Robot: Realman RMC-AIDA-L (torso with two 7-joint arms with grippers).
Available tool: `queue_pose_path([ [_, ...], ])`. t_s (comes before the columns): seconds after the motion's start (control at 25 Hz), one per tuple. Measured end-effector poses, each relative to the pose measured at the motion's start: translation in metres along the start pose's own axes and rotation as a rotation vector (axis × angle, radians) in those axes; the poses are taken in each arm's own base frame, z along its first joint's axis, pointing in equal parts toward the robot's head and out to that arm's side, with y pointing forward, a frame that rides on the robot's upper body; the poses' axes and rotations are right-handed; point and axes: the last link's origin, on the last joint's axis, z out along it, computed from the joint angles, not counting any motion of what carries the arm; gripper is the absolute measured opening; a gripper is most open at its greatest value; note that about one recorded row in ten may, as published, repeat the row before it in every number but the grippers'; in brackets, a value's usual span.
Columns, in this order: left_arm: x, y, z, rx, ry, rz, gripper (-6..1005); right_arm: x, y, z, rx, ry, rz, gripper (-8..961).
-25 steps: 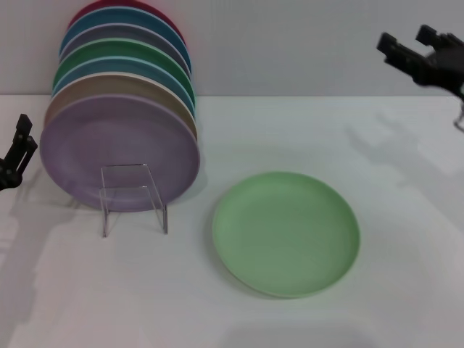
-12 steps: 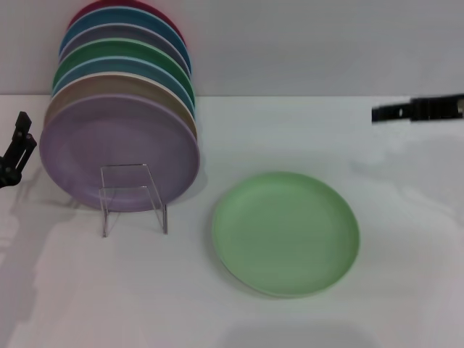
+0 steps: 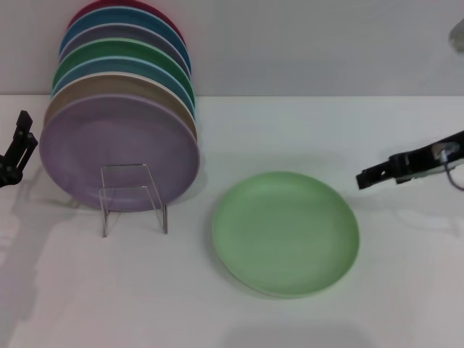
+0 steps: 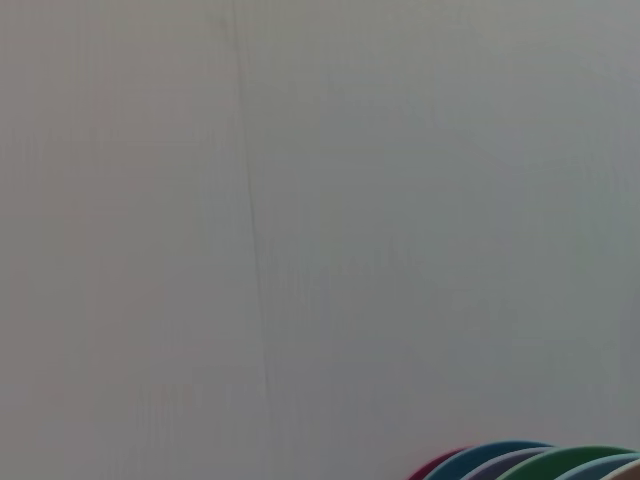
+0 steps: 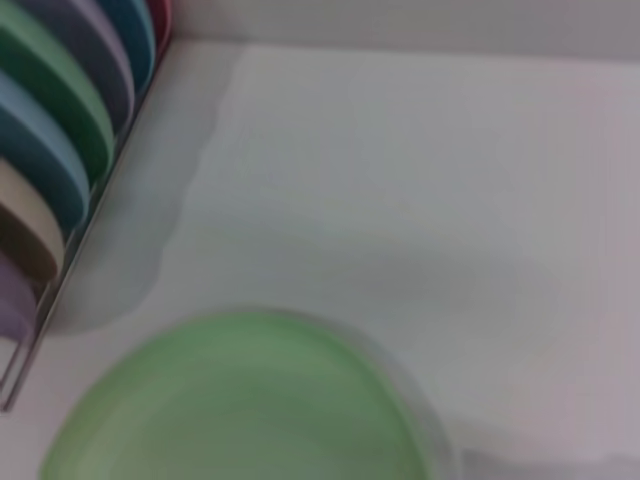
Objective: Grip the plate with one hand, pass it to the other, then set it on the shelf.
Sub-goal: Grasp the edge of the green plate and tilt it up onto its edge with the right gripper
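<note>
White table (image 3: 290, 130) under a pale grey wall, seen from the head view. Lying flat near the middle, hollow side up: the plate (image 3: 286, 232), light mint green, round and so without a long axis of its own, in the same spot as a second ago. To its left, well apart, the shelf (image 3: 133, 197), its thin metal wire frame in front of a lavender plate (image 3: 119, 152) standing on edge, with a tan plate, a pale blue one, a darker green plate (image 3: 130, 61), a grey-violet, a blue and a dark red ranked behind it. Right hand (image 3: 371, 176) now low over the table, just beside the mint plate's right rim and not touching it; a second ago high up near the wall at the top right, half a second ago about midway down. Seen edge-on as a dark bar pointing left toward the plate; cannot tell how far open, holding nothing. Left hand (image 3: 16, 148) parked at the left edge, unchanged, beside the lavender plate; opening not readable, nothing in it.

From the left wrist view: almost only bare wall, with the tops of the stacked plates (image 4: 530, 462) peeking in at one corner.

From the right wrist view: far half of the plate (image 5: 240, 400) flat on the table, blurred, and the row of standing plates (image 5: 60, 130) off to one side, well apart from it. No fingers showing.
</note>
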Motion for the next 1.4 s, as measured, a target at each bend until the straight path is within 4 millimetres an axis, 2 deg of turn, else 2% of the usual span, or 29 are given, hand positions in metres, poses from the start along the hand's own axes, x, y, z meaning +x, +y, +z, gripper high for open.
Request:
queue_pose_path([
  [0.2, 0.0, -0.001, -0.001, 0.001, -0.001, 0.004, 813, 0.001, 0.006, 0.023, -0.012, 0.062, -0.027, 803],
  [0.56, 0.001, -0.002, 0.0, -0.001, 0.003, 0.008, 813, 0.002, 0.011, 0.044, -0.015, 0.113, -0.044, 803],
  [0.92, 0.0, -0.002, 0.001, -0.002, 0.001, 0.011, 813, 0.005, 0.012, 0.058, -0.012, 0.138, -0.046, 794],
  [1.4, 0.001, -0.002, 0.002, -0.003, 0.002, 0.011, 813, 0.005, 0.016, 0.066, -0.004, 0.149, -0.068, 746],
])
